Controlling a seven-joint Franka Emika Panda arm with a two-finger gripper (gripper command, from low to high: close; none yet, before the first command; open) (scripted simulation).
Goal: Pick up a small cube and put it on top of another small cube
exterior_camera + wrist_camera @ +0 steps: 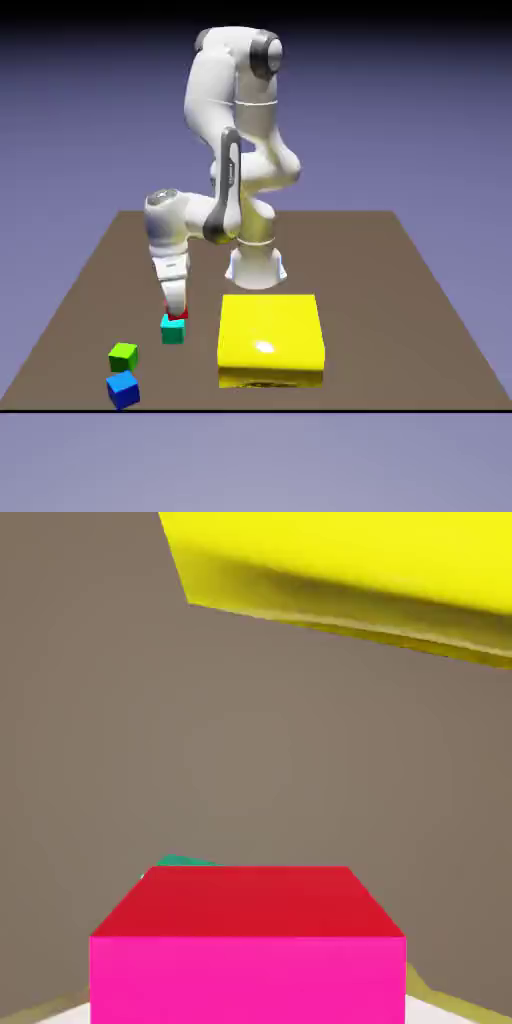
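- Magenta-pink cube [247, 982]: clamped between the gripper's [176, 312] fingers, at the exterior view's nine o'clock from the yellow block [270, 330].
- Teal cube [173, 330] sits beneath, presumably so lowering could stack them; whether they touch, I cannot tell.

1 yellow block [270, 338] sits on the desk [350, 260], around 5 o'clock in the exterior view. 2 cubes lie towards 8 o'clock: the green cube [123, 357], and the blue cube [123, 390] just on its 6 o'clock side.
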